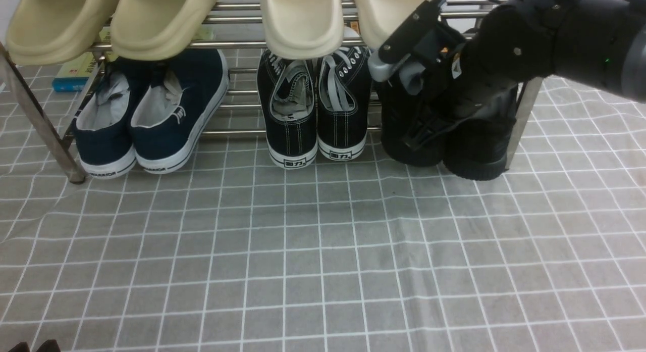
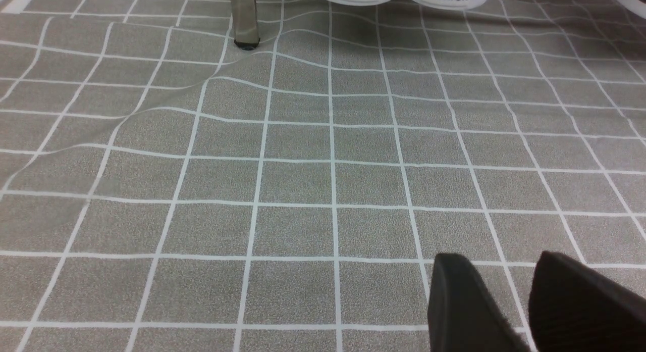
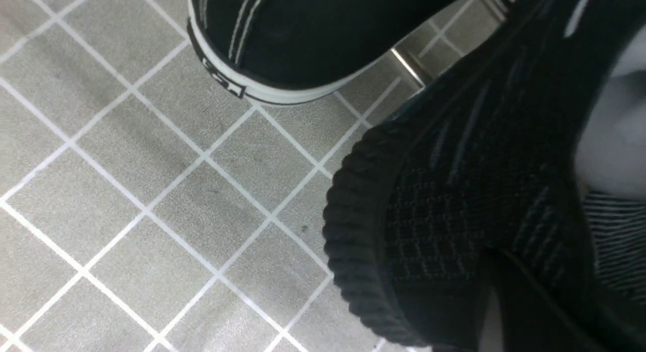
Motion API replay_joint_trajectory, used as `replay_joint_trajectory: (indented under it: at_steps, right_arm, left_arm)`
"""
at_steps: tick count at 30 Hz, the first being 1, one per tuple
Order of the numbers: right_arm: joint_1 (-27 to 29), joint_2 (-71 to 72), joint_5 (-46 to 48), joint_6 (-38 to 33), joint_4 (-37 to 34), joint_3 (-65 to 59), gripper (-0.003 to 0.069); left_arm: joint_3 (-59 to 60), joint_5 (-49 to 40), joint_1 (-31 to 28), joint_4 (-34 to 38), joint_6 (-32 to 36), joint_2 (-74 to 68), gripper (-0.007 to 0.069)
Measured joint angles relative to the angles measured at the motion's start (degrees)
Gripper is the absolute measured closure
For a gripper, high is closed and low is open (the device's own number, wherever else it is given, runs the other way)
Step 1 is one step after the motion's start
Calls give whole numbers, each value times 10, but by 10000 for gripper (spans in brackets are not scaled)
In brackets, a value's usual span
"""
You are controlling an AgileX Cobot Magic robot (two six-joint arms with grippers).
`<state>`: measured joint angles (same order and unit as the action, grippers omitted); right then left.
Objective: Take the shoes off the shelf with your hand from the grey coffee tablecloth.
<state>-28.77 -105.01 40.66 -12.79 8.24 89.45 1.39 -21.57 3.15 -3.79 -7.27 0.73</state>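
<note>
Over at 3 o'clock, shoes (image 1: 472,157) look light and floppy; pinch the heel collar. Right jaws: can't tell.

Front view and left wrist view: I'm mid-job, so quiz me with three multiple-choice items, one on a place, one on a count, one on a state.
1. Where on the lower tier of the shelf do the all-black shoes stand?
A) at the robot's left end
B) in the middle
C) at the robot's right end

2. How many pairs stand on that tier?
A) two
B) three
C) four

3. How is the left gripper?
A) open, holding nothing
B) shut on a shoe
C) shut on a slipper

Answers:
1 C: they stand right of the black canvas pair.
2 B: the navy pair, the black canvas pair and the shoes.
3 A: bare tablecloth shows between its spread fingers.
</note>
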Motion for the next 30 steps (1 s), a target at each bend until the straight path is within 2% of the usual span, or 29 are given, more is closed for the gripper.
replay_joint_trajectory:
  at_steps: [6, 18, 25, 30]
  right_arm:
    - [0, 28, 39, 0, -11, 0, 636]
    - [-1, 59, 177, 0, -67, 0, 636]
    - [-1, 73, 209, 1, -79, 0, 636]
    - [-1, 99, 262, 33, -93, 0, 636]
  left_arm:
    - [0, 0, 0, 0, 0, 0, 384]
    - [0, 0, 0, 0, 0, 0, 384]
    - [0, 0, 0, 0, 0, 0, 384]
    - [0, 0, 0, 0, 0, 0, 384]
